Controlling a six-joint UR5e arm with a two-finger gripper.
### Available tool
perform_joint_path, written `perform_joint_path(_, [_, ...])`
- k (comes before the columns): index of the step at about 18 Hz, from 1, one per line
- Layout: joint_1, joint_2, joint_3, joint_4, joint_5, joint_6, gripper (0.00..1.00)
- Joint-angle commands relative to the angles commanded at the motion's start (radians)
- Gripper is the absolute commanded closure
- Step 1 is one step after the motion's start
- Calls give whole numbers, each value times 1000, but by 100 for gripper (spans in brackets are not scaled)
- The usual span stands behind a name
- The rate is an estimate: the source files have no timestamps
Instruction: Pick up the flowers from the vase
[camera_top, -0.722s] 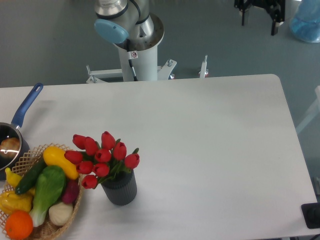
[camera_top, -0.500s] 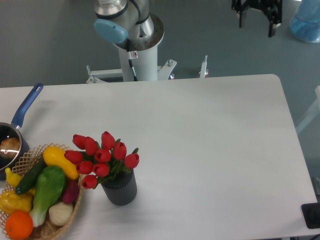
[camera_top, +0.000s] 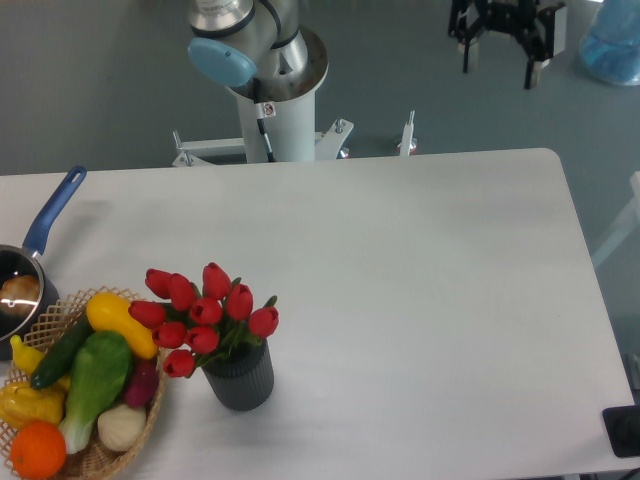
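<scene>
One two-finger black gripper hangs at the top of the view, beyond the far edge of the white rectangular table, toward its far right corner. Its two fingers point downward and stand well apart, with a wide gap between them and nothing held in that gap. The gripper is over the grey floor, not over the table surface.

The bunch of red tulip buds with green leaves stands upright in the small dark grey ribbed cylindrical vase. The vase rests on the table close to the near edge, left of the middle. The buds spread above the rim and lean slightly toward the left edge. The gripper and the tulips are well apart, at opposite sides of the table.

The round wicker basket sits at the near left corner, just beside the vase. It holds a yellow squash, a green leafy vegetable, a dark green cucumber, an orange, a white garlic bulb and a dark purple item that is too hidden to identify. The leftmost buds overlap the basket rim in this view.

The dark saucepan with a blue handle lies at the left edge, behind the basket. The white cylindrical robot base stands behind the far edge.
</scene>
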Motion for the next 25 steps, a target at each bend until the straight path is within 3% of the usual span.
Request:
perform_joint_path(5, [-2,-1,-32,-12,-14,-12,0])
perform_joint_path(10, [-50,-51,-26,-2,-92,-195,0])
perform_joint_path(19, [-210,-66,-45,-5,-94,-198,0])
perform_joint_path(25, [-238,-80,-54,-17,-190,-202,0])
